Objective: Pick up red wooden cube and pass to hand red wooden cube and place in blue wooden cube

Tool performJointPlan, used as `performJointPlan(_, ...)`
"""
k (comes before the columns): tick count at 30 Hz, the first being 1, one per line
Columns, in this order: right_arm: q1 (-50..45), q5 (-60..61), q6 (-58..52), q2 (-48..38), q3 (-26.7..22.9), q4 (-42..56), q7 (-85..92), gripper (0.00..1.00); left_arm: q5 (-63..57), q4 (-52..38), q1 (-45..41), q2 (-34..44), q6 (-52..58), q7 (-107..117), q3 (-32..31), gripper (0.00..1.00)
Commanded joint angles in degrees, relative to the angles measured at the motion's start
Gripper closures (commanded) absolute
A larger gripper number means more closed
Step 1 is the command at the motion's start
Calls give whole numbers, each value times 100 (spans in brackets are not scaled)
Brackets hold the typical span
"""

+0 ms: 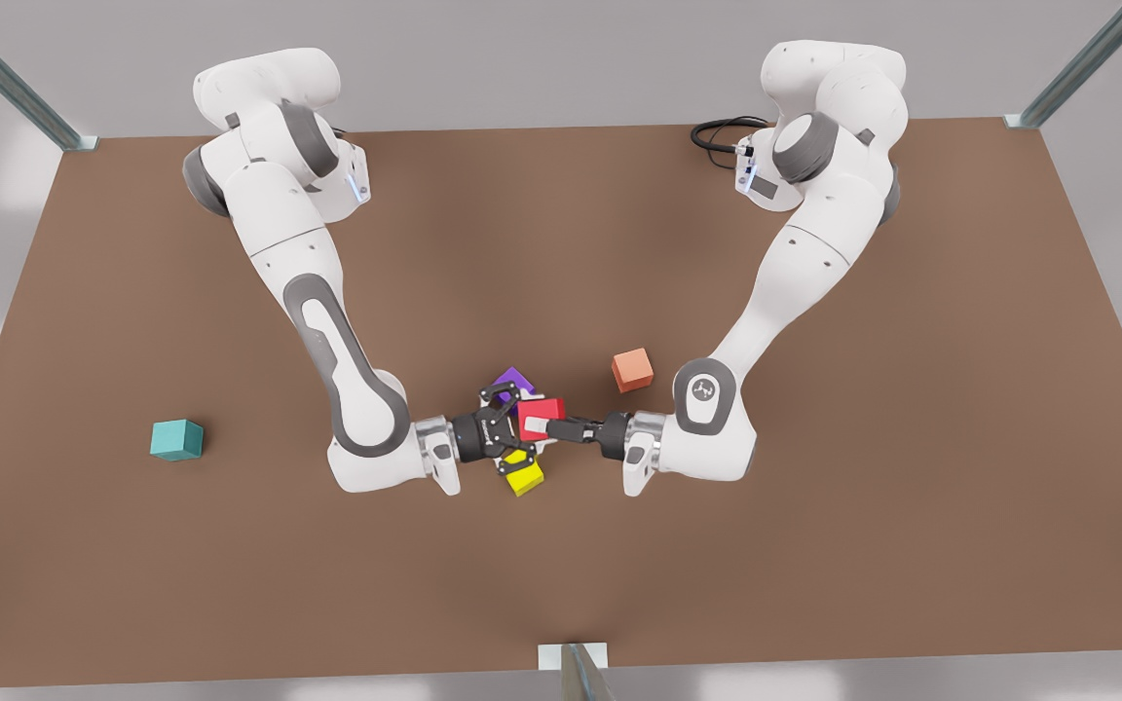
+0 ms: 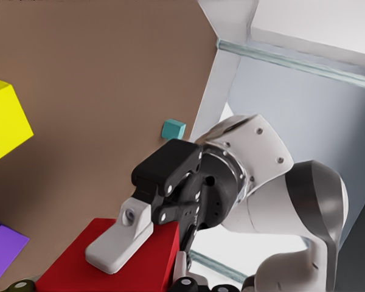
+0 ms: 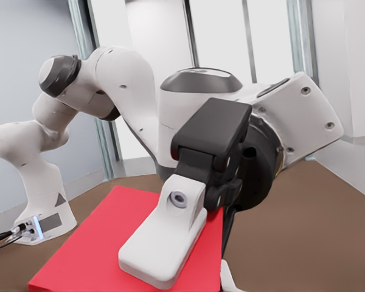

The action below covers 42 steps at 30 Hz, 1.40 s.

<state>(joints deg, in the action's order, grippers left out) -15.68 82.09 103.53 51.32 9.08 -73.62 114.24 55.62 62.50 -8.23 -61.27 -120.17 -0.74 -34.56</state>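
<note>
**Red cube held between both grippers**

The red cube (image 1: 548,408) hangs above mid-desk (image 1: 814,545), just over the purple (image 1: 512,379) and yellow (image 1: 525,476) cubes. The left gripper (image 1: 553,428), on the front view's right, pinches it in its jaws. The right gripper (image 1: 514,426) opposite pinches it too. The blue cube (image 1: 176,439) sits well apart.

Both my arms reach low toward frame centre, wrists level. Left gripper (image 1: 546,429), entering from the right, is clamped on the red wooden cube (image 1: 549,409); right gripper (image 1: 519,425) seems clamped on it too.
</note>
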Motion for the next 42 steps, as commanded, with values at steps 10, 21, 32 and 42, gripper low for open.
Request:
performJointPlan(10, 4, 18, 9, -8, 6, -4, 239, 49, -7, -10, 75, 71, 64, 21, -7, 0)
performJointPlan(21, 855, -2528, -192, -121, -275, -4, -15, 49, -5410, -63, 1982, 2013, 4563, 988, -33, 0)
performJointPlan(32, 1111, -8332, -430, -1203, -2454, 146, -3505, 50, -5280, 2187, -636, 4835, 4080, 478, 3483, 0)
performJointPlan(42, 1296, -8780, 2022, -2170, -2859, -2324, -3505, 50, -5456, 1335, -443, 4202, 3860, 531, 3438, 0)
